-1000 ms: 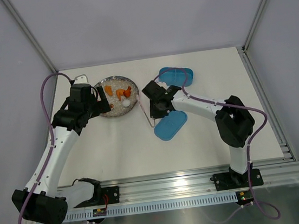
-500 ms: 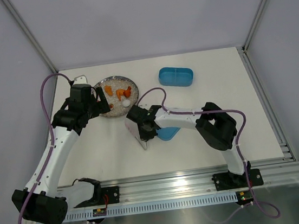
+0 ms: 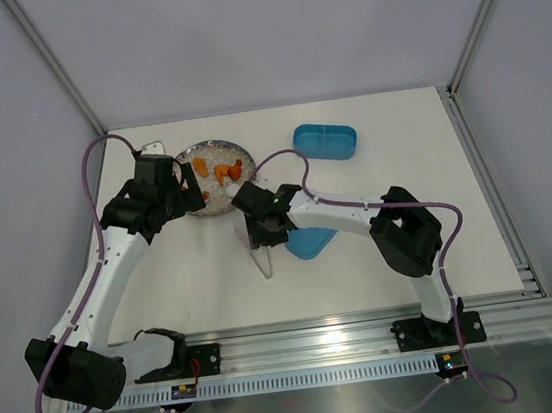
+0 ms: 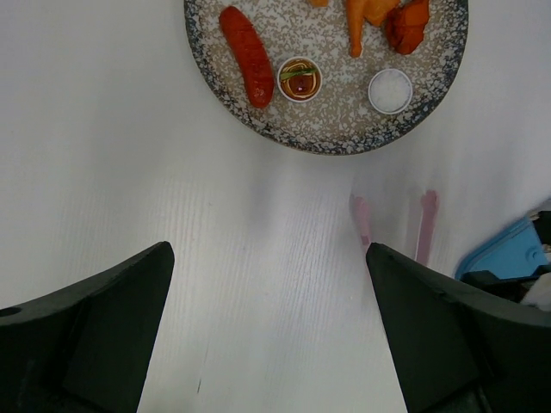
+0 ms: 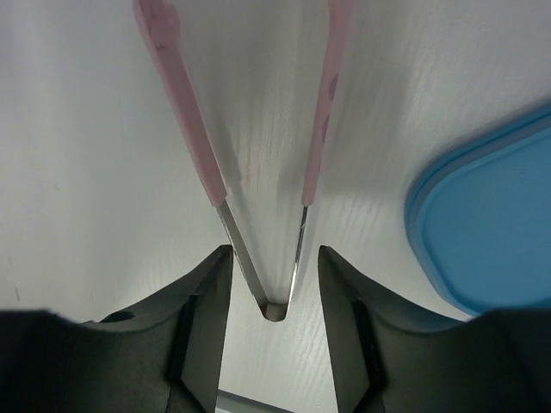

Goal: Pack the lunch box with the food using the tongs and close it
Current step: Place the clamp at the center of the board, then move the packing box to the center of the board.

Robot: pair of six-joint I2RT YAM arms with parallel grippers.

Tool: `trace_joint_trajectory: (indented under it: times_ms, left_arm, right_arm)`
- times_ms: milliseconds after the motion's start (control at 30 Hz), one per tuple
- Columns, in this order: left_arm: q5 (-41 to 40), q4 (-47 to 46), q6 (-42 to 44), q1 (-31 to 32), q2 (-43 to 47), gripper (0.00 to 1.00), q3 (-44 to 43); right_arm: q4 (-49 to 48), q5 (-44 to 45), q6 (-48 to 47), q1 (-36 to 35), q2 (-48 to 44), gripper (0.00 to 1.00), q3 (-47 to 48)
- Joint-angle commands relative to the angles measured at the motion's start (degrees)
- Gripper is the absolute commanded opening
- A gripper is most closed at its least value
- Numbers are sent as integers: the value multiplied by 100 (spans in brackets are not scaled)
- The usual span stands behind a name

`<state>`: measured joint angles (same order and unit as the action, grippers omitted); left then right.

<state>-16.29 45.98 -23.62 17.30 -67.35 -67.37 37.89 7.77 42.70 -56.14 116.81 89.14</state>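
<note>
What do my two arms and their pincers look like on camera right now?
The left arm and right arm are white tubular links joined by bulky black joints, each trailing a looping purple cable. The left pincer and right pincer each have two blunt matte-black fingers.

Food [image 3: 226, 170] sits on the plate [image 3: 198, 204] at ten o'clock, the box [image 3: 325, 142] at one; centrally, the lid [image 3: 311, 244] lies at the tongs' [image 3: 263, 260] three o'clock.

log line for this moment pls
left gripper open near plate | right gripper open astride tongs | food on plate | box uncovered | lid on table
</note>
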Motion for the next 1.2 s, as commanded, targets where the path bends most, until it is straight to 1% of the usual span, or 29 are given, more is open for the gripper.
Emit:
trace_joint_trajectory:
  times_ms: [0, 33, 67, 100, 300, 367, 433, 467, 533, 567, 667, 700, 733, 800, 867, 900, 967, 1000, 1067, 1167]
  left_arm:
    - [-49, 26, -3, 19, -15, 99, -285]
    - [-32, 17, -29, 28, 3, 99, -268]
    - [-32, 17, -29, 28, 3, 99, -259]
    - [-14, 8, -81, 28, 29, 99, -250]
    - [109, -1, -301, 89, 38, 99, -92]
    - [109, -10, -406, 212, 55, 99, -22]
    - [56, -27, -608, 335, 82, 99, 154]
    - [47, -36, -696, 440, 99, 99, 207]
    - [74, -54, -951, 546, 117, 99, 408]
    - [100, -106, -1021, 633, 126, 99, 461]
    - [170, -176, -1189, 739, 170, 99, 638]
    - [188, -177, -1215, 757, 196, 99, 664]
    - [179, -177, -1224, 749, 205, 99, 682]
    - [118, -150, -1189, 757, 222, 99, 673]
    - [74, -116, -1172, 757, 223, 99, 647]
    - [39, -106, -1163, 757, 231, 99, 629]
    - [12, -63, -1154, 766, 240, 99, 620]
    - [-40, -45, -1163, 766, 249, 99, 612]
    - [-93, 7, -1154, 757, 293, 99, 594]
    - [-286, 121, -1119, 757, 354, 99, 550]
  right_arm:
    - [79, 410, -270, 513, -694, 52, 358]
    - [9, 383, -349, 830, -826, 52, 297]
    - [-1, 383, -385, 833, -879, 52, 297]
    - [-1, 348, -420, 1172, -923, 52, 262]
    - [-106, 199, -640, 2308, -1117, 54, 103]
    - [-115, 181, -684, 2712, -1091, 58, 103]
    - [-132, 181, -701, 2985, -1021, 60, 138]
    - [-141, 172, -701, 3256, -986, 60, 199]
    - [-89, 137, -710, 3547, -854, 64, 340]
    - [-71, 128, -710, 3810, -679, 65, 445]
    - [43, 154, -763, 4163, -213, 68, 902]
    - [113, 155, -772, 4346, -73, 70, 1242]
    - [235, 163, -789, 4435, 225, 71, 1411]
    - [341, 111, -833, 4620, 516, 71, 1956]
    - [578, 128, -903, 4682, 1026, 71, 2377]
    - [692, 146, -921, 4708, 1202, 71, 2849]
    - [974, 155, -991, 4761, 1668, 71, 3292]
    - [1036, 242, -1000, 4770, 1782, 70, 3624]
    - [1150, 208, -965, 4814, 2064, 68, 3951]
    - [1063, 32, -895, 4867, 2196, 61, 4014]
